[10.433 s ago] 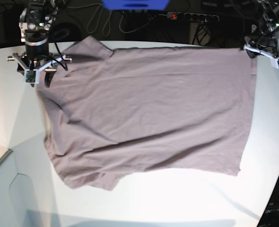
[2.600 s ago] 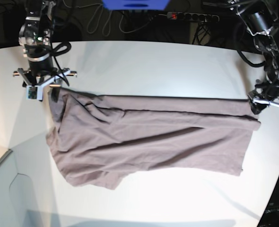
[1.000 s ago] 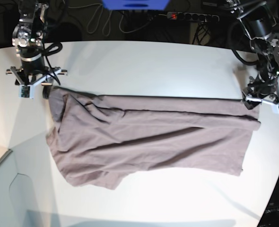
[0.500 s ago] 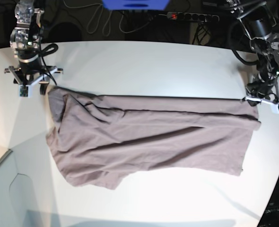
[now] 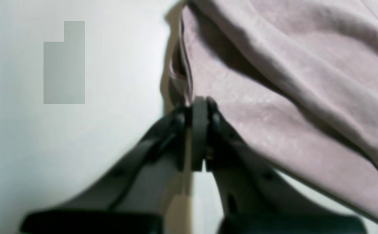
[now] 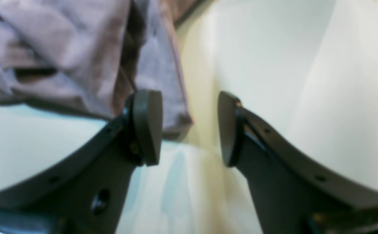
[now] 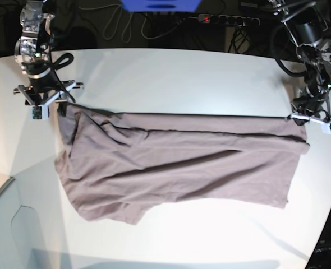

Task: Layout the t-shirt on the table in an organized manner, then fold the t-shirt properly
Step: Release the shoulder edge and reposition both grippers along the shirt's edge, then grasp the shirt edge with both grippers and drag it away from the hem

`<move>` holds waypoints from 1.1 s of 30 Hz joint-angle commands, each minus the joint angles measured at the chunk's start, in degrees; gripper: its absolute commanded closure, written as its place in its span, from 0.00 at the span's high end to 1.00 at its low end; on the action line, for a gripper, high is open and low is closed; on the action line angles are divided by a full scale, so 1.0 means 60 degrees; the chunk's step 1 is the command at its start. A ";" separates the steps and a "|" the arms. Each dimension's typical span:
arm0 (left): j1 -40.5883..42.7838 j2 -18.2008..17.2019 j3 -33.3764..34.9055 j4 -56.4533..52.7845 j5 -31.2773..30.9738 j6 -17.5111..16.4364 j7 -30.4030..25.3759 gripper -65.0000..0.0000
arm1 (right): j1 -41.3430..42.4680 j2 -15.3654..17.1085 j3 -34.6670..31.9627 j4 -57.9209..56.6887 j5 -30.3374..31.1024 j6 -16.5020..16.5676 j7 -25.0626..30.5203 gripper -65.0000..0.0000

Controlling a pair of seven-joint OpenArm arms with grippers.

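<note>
One dusty mauve cotton t-shirt [image 7: 177, 162] lies half-folded on the single white matte table [image 7: 182, 73], long axis left to right. Two grippers: the left gripper [image 5: 198, 109] is clamped on the shirt's right corner; the right gripper [image 6: 189, 128] stands open beside the left end, holding nothing.

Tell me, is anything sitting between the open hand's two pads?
Nothing is gripped: in the right wrist view the right hand frames bare table, and the t-shirt edge reaches just past the left pad.

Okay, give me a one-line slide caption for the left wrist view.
Left gripper shut on the hem edge of the mauve t-shirt, at the fabric's border with the white table.
</note>
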 commanded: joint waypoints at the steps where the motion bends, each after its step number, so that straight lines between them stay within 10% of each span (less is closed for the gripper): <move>1: -0.0133 -0.0189 -0.0014 0.0116 -0.0084 -0.0046 -0.0183 0.00 | 0.0222 0.0084 0.0017 0.0139 0.0059 0.0098 0.0270 0.43; 14: -0.0163 -0.0189 -0.0014 0.0116 -0.0084 -0.0046 -0.0183 0.00 | 0.1130 0.0303 0.0002 -0.1502 0.0030 0.0098 0.0270 0.42; 23: -0.0163 -0.0203 0.0236 0.0219 -0.0069 -0.0046 -0.0153 0.00 | 0.1321 0.0523 0.0017 -0.2381 0.0030 0.0098 0.0255 0.00; 33: 0.0365 -0.0496 0.0323 0.2270 -0.0142 -0.0046 0.0374 0.00 | 0.0588 0.0904 0.0031 -0.0080 0.0015 0.0098 0.0211 0.00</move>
